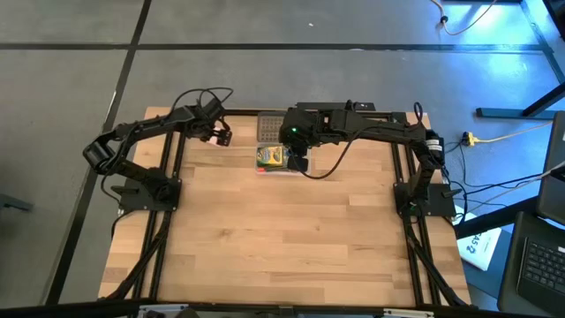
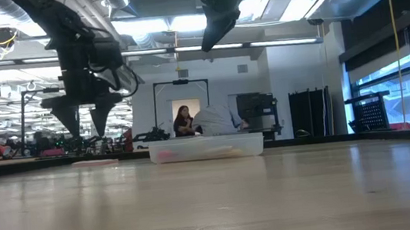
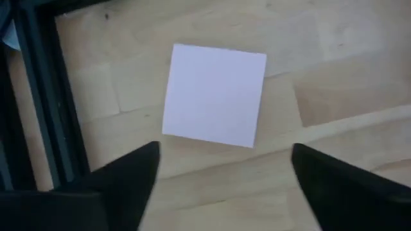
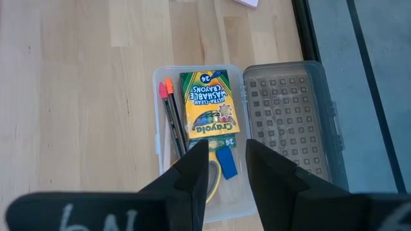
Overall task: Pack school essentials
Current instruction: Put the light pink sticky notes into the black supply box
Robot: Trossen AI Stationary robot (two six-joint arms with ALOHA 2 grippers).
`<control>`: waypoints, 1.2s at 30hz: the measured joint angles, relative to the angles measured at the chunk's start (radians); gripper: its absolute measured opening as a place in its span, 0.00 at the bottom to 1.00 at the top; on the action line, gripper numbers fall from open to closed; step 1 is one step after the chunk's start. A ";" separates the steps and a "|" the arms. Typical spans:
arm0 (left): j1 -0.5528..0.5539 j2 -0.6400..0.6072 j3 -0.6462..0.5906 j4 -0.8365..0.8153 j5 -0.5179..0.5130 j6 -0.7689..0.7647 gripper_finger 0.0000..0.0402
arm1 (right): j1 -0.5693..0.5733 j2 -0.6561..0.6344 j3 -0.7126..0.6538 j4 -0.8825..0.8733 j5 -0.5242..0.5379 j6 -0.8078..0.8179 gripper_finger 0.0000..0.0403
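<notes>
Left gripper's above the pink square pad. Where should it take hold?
Come straight down and pinch two opposite edges of the pink square pad. It lies flat on the wooden table, slightly rotated, and the open left gripper hangs above one edge, so advance and turn it first.

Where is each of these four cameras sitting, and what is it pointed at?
High view: overhead, looking straight down on the table and both arms.
Low view: at tabletop height, facing the room; the clear case ahead, arms overhead.
Left wrist view: on the left arm, looking down past the open left tool at the pink pad.
Right wrist view: above the case, the right tool over the crayon box.
Shared: the crayon box shows in the high view too.
</notes>
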 joint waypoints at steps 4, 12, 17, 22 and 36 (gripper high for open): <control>0.026 0.000 -0.009 0.007 0.036 0.025 0.98 | 0.000 0.000 0.000 0.000 0.000 0.000 0.26; 0.098 0.024 -0.029 0.027 0.105 0.146 0.99 | 0.000 0.000 0.000 0.000 0.000 0.000 0.26; 0.118 0.108 -0.030 0.078 0.134 0.240 0.99 | 0.000 0.000 0.000 0.000 0.000 0.000 0.26; 0.132 0.162 -0.030 0.111 0.131 0.261 0.99 | 0.000 0.000 0.000 0.000 0.000 0.000 0.26; 0.132 0.203 -0.030 0.145 0.116 0.318 0.99 | 0.000 0.000 0.000 0.000 0.000 0.000 0.26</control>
